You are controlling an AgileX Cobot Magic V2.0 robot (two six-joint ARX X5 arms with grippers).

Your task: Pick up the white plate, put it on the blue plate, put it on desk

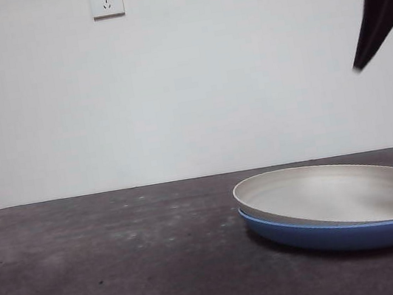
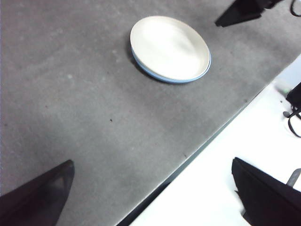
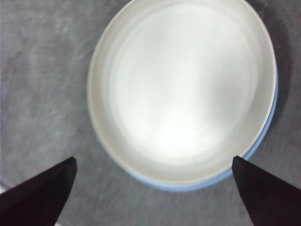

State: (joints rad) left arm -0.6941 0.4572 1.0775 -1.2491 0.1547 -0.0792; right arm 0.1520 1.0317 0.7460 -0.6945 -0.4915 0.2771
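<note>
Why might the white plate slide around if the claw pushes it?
The white plate sits tilted on the blue plate, not nested flat, so a push would probably rock or shift it. The blue one looks glossy, so likely slippery underneath. It looks stiff, with a thin rim for the open right claw above it to pinch.

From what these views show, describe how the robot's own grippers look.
Both grippers have plain black jaws that taper to pointed tips, matte, with no markings visible. The left gripper and the right gripper each show two dark wedges. The front view catches only one black pointed tip at its top right corner. Black cables lie on a white surface beyond the desk edge.
</note>
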